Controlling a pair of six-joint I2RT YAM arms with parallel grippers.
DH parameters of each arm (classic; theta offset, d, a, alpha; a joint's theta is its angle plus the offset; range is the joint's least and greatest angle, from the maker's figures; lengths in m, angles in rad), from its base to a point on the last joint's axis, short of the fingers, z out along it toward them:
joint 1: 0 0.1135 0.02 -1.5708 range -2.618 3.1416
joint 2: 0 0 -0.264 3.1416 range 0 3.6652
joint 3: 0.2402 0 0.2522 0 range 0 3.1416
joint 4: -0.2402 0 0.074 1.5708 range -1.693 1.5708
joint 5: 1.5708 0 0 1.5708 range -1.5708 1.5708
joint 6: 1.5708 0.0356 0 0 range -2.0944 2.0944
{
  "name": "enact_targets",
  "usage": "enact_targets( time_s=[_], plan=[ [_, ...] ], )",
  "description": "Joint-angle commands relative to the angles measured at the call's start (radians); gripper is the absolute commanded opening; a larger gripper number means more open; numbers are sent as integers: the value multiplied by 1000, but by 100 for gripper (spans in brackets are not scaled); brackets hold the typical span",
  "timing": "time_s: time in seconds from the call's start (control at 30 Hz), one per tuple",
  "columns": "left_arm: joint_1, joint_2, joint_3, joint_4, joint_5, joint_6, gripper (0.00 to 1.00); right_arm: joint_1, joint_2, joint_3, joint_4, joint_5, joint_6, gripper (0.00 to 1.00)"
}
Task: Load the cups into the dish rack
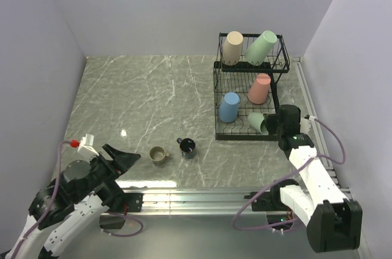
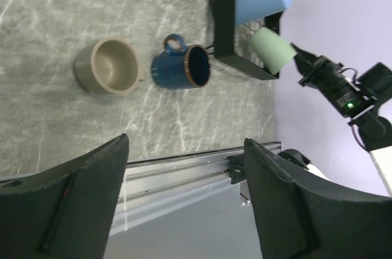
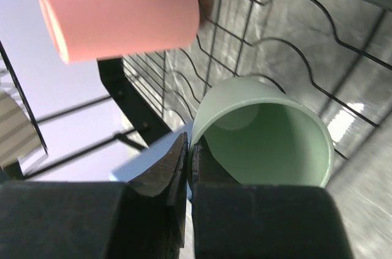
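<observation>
The black wire dish rack (image 1: 217, 107) stands at the back right. On its top tier are a beige cup (image 1: 232, 47) and a pale green cup (image 1: 261, 46). On the lower tier are a salmon-pink cup (image 1: 260, 88) and a blue cup (image 1: 229, 106). My right gripper (image 1: 274, 123) is shut on the rim of a second pale green cup (image 3: 269, 130), held tilted at the rack's front right corner. An olive-tan mug (image 1: 158, 155) and a dark navy mug (image 1: 187, 147) sit on the table. My left gripper (image 1: 125, 164) is open and empty, near the front edge, left of the mugs.
The marble table (image 1: 141, 100) is walled on three sides. A metal rail (image 1: 196, 196) runs along the near edge. The right arm's cable (image 1: 331, 142) loops beside the rack.
</observation>
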Motion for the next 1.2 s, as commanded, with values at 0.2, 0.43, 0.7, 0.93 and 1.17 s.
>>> enact_targets(
  time_s=[0.2,0.43,0.7,0.93,1.17],
  plan=[
    [0,339,184,362,246,207,96,-14,-245,26,-140,-163,-120,0],
    [3,777,324,761,540,298,99,-11,-386,41,-30,-447,-95,0],
    [3,1083,356,1141,774,177,99,-12,-585,69,38,-609,11,0],
    [-56,1126,335,1315,691,79,99,-12,-728,-34,193,-614,208,0],
    [-189,1224,396,1326,480,68,97,-11,-659,43,231,-632,206,0]
  ],
)
